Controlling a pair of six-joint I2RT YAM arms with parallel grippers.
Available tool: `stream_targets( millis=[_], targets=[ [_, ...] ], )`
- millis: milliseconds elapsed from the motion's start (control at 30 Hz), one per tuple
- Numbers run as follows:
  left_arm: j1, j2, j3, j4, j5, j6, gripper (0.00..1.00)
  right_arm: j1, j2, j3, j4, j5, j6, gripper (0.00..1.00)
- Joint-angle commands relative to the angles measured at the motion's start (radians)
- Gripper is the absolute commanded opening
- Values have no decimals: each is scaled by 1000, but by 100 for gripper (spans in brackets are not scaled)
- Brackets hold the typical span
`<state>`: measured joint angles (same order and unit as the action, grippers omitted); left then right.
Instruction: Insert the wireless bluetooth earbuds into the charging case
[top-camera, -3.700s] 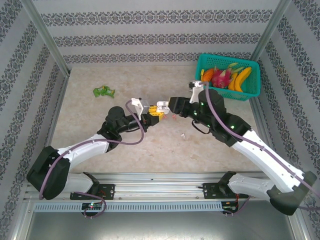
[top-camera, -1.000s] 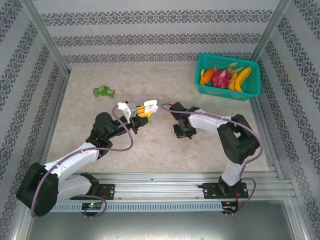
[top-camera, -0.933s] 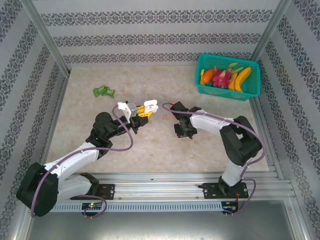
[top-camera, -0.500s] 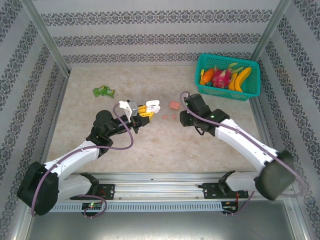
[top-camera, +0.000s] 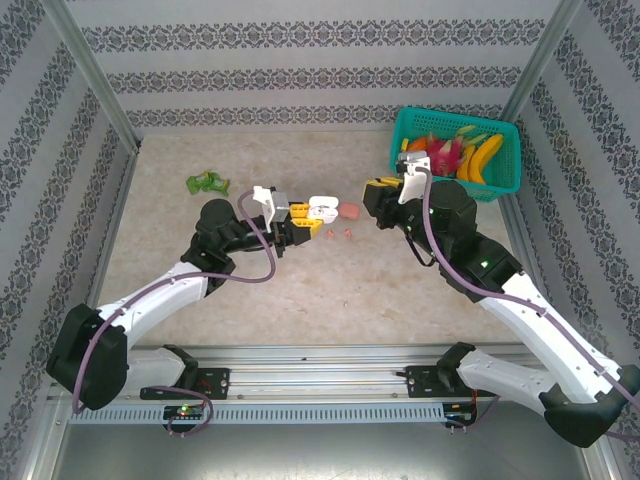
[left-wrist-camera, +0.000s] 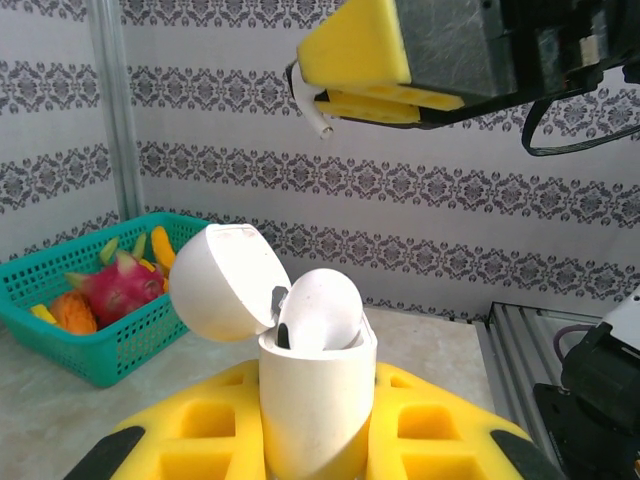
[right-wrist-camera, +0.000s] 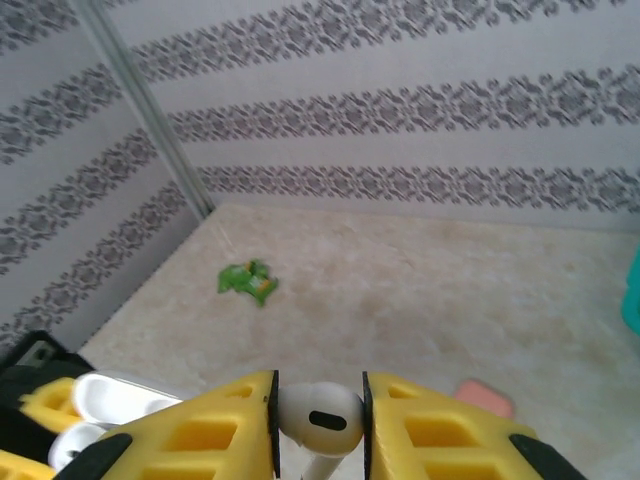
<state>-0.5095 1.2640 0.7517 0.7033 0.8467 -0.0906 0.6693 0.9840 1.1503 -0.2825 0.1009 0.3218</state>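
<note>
Both end effectors loaded above the table (top-camera: 250, 290).
The left end effector (top-camera: 308, 216) is clamped on the white charging case (top-camera: 322, 207), whose lid is hinged open. The right end effector (top-camera: 378, 190), near the case, pinches a white earbud (right-wrist-camera: 318, 415) between narrowly parted fingers. Two pink earbuds (top-camera: 337, 234) and a pink case (top-camera: 349, 211) lie on the table.

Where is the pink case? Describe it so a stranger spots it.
From the teal basket at far right, go left along the table. The pink case lies loose there, bigger than the two tiny pink earbuds beside it; the white case nearby is gripped, not loose.
</note>
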Motion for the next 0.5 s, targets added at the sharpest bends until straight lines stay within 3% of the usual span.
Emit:
stream_targets(
  millis=[0,233,467],
  targets=[
    [-21,19,44,11,41,-2,0,21,2,5,104,-48,-37,26],
    [-62,28,31,99,-106,33,0,44,-19,-51,210,-102,-42,26],
    [-80,49,45,170,-176,34,0,47,-9,-67,242,-122,-35,25]
  ],
)
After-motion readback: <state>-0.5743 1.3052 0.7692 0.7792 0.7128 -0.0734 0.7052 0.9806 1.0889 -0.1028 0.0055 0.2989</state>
